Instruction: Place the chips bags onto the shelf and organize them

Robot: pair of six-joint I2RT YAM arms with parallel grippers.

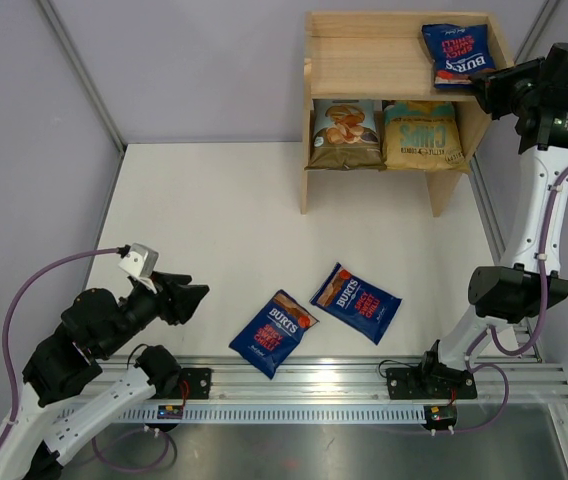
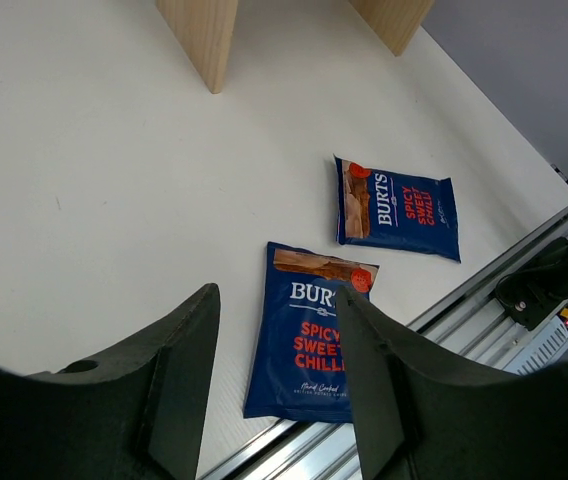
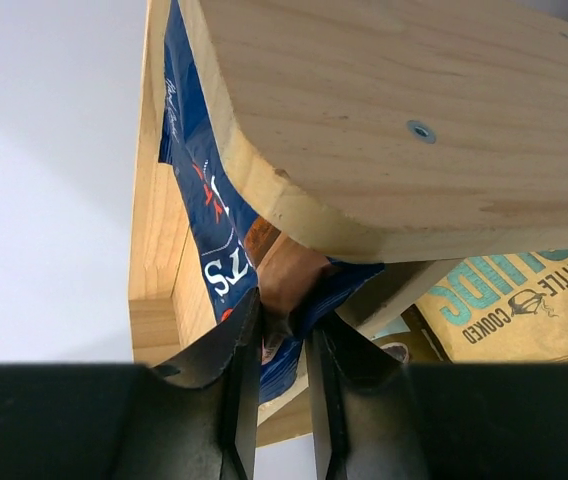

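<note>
— Right side, what have you got?
— My right gripper (image 3: 284, 322) is clamped on an edge of a small dark blue BURTS crisp packet (image 1: 456, 50). It lies on the top tier of the light wooden two-tier shelf (image 1: 364, 55), at its right end.
— And underneath?
— On the lower tier, a pale blue packet with a brown base (image 1: 345, 133) stands on the left. A golden-yellow packet (image 1: 422, 135) is just beside it, and both are upright.
— Left side?
— My left gripper (image 2: 279, 300) hangs over the white table (image 1: 214, 220), fingers apart, holding nothing. The nearer dark blue BURTS packet (image 2: 304, 350) and the farther dark blue BURTS packet (image 2: 399, 210) lie flat by the metal front rail (image 1: 314, 378), just beside each other.
</note>
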